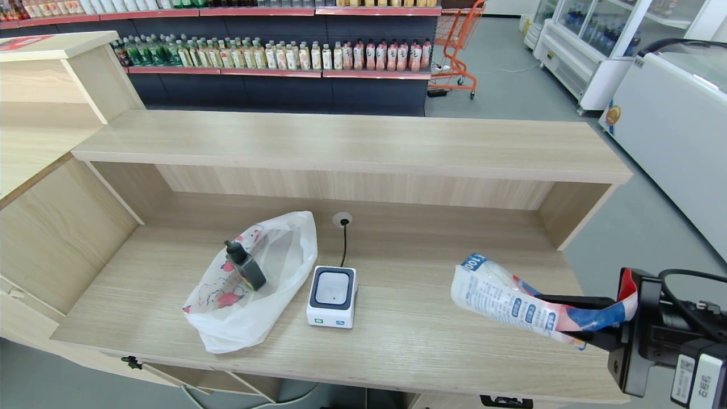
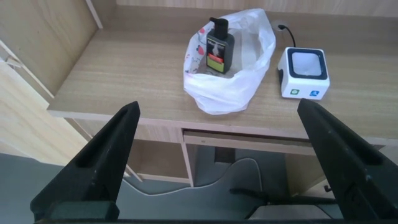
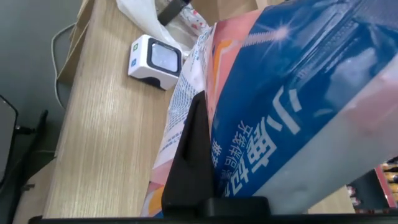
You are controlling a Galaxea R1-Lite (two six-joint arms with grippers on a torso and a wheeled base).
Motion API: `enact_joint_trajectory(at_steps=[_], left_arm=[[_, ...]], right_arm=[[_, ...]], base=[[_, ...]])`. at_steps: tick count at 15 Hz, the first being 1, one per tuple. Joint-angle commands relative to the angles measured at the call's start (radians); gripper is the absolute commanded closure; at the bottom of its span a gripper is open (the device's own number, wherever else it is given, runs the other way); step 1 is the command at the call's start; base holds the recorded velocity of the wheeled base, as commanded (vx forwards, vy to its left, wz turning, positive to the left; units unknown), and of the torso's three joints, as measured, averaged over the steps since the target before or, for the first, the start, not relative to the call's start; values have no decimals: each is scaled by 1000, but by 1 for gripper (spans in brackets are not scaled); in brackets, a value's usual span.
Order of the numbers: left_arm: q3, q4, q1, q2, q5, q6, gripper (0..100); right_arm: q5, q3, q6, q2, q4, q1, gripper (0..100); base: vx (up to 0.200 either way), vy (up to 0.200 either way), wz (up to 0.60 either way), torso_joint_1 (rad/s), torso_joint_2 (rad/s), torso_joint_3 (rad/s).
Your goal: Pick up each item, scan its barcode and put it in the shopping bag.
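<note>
My right gripper (image 1: 573, 321) is shut on a white, blue and red dental floss pouch (image 1: 511, 301), holding it above the right end of the counter. In the right wrist view the pouch (image 3: 292, 106) is pressed against a black finger (image 3: 196, 155). A white barcode scanner (image 1: 332, 295) sits mid-counter, also seen as the scanner (image 3: 155, 61) and the scanner (image 2: 303, 71). To its left lies the white shopping bag (image 1: 255, 284) with a dark pump bottle (image 1: 245, 266) on it; the bag (image 2: 230, 87) and bottle (image 2: 220, 50) show again. My left gripper (image 2: 217, 155) hangs open, above and in front of the counter edge.
The wooden counter (image 1: 397, 341) has a raised shelf (image 1: 352, 142) behind and a side wall on the left. The scanner's black cable (image 1: 344, 244) runs to a grommet at the back. Store shelves, an orange cart (image 1: 457, 45) and freezers stand beyond.
</note>
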Motion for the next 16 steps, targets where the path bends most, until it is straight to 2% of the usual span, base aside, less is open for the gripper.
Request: enact_joint_trajectory(at_steps=[1, 6, 11, 16], left_arm=[[0, 1, -2, 2, 0, 0, 0], [0, 1, 0, 2, 0, 0, 0], [0, 1, -2, 2, 0, 0, 0], [0, 1, 0, 2, 0, 3, 0]], right_arm=[[20, 3, 22, -2, 3, 1, 100], [45, 1, 35, 47, -2, -39, 100], [91, -8, 30, 149, -3, -134, 100], [111, -26, 35, 244, -2, -166, 100]], base=[[0, 200, 0, 2, 2, 2], [0, 200, 0, 1, 3, 3], [0, 200, 0, 3, 2, 3], [0, 0, 0, 0, 0, 0]])
